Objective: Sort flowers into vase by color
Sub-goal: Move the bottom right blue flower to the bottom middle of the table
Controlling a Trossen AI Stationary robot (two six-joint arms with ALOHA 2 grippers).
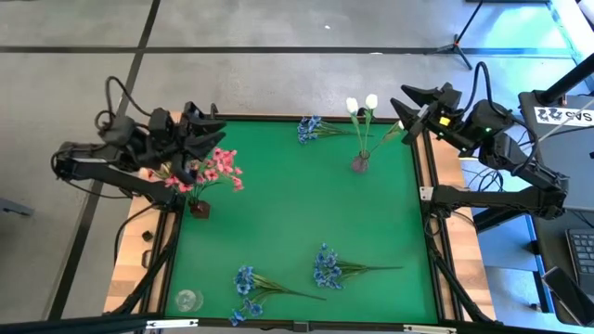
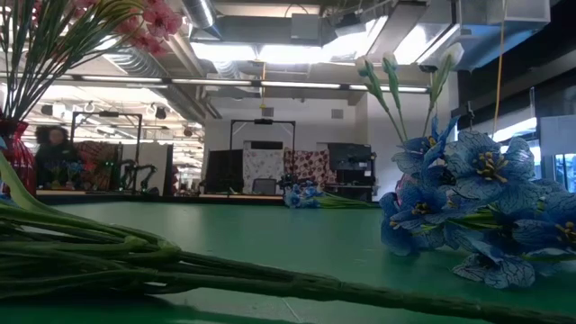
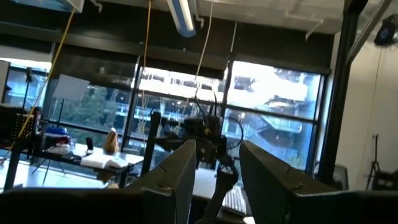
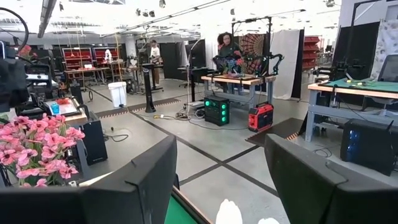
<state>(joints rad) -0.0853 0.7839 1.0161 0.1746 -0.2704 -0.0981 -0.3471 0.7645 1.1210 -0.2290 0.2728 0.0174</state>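
Nearest the low camera a bundle of long green stems (image 2: 135, 261) lies flat across the green table (image 1: 278, 232), with a blue sprig (image 2: 477, 216) resting just beyond it; from above these read as two blue sprigs lying loose near the front edge, one (image 1: 249, 289) toward the left and one (image 1: 329, 269) nearer the middle, neither yet in any vase; a third blue sprig (image 1: 311, 128) lies at the far edge, just beside the white buds. The pink blossoms (image 1: 209, 172) already stand together in a dark vase (image 1: 200, 209) at the left edge, and the three white buds (image 1: 362, 104) stand upright in a small vase (image 1: 360, 164) toward the far right (so pink and white look sorted, blue not); a clear glass vase (image 1: 188, 300) at the front-left corner stands empty, probably meant for the blue ones. The left gripper (image 1: 206, 139) hangs above the pink bunch; its wrist camera shows both fingers apart with nothing between them, so it is empty, likely having nothing more to do at that vase. The right gripper (image 1: 410, 104) waits off the table's far right corner, near the white buds, jaws spread and empty in its own wrist view, where the tips of the buds just show below and the pink cluster stands far across the table.
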